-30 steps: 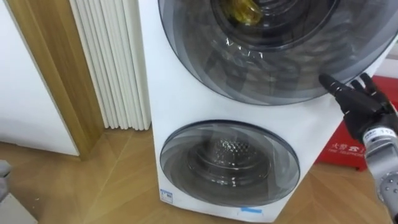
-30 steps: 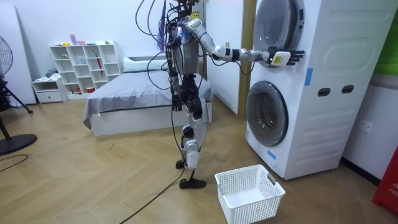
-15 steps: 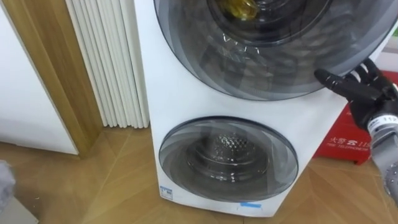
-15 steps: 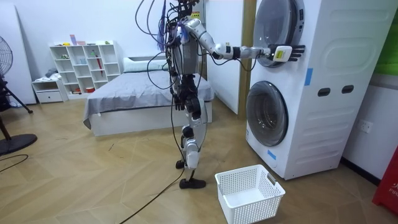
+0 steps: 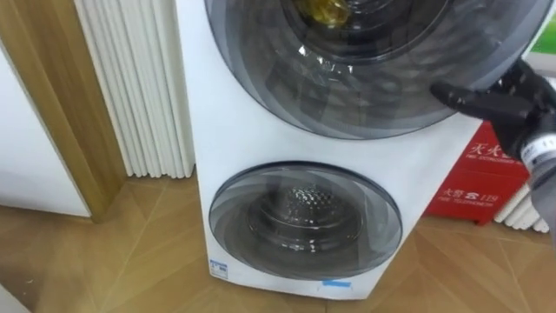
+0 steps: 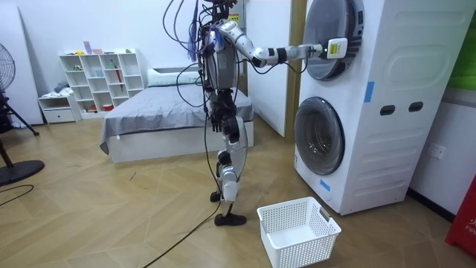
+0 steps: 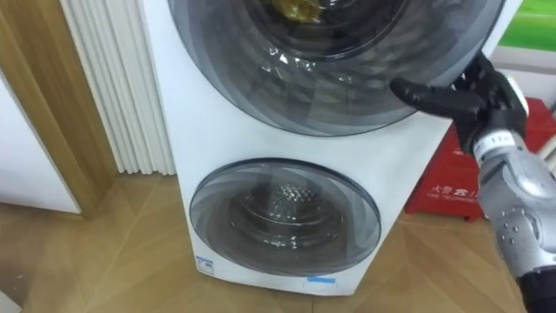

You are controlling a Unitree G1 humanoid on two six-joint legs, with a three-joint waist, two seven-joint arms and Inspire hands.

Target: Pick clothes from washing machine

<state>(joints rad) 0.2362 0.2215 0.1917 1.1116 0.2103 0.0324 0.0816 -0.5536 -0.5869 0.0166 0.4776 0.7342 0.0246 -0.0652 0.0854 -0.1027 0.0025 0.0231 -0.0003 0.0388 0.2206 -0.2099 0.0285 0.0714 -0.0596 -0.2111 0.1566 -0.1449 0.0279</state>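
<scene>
Washer front, yellow cloth up-left of R hand

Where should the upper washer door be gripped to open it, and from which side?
Probably its lower right rim, from the right: the upper door is a smooth round bulge offering no other hold, and the right hand points straight fingers at that edge.

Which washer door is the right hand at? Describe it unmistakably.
On the white washing machine, take the upper door of the two round tinted ones. A yellow item shows behind its glass and the right hand reaches toward its right rim; the lower door has a bare metal drum behind it.
</scene>
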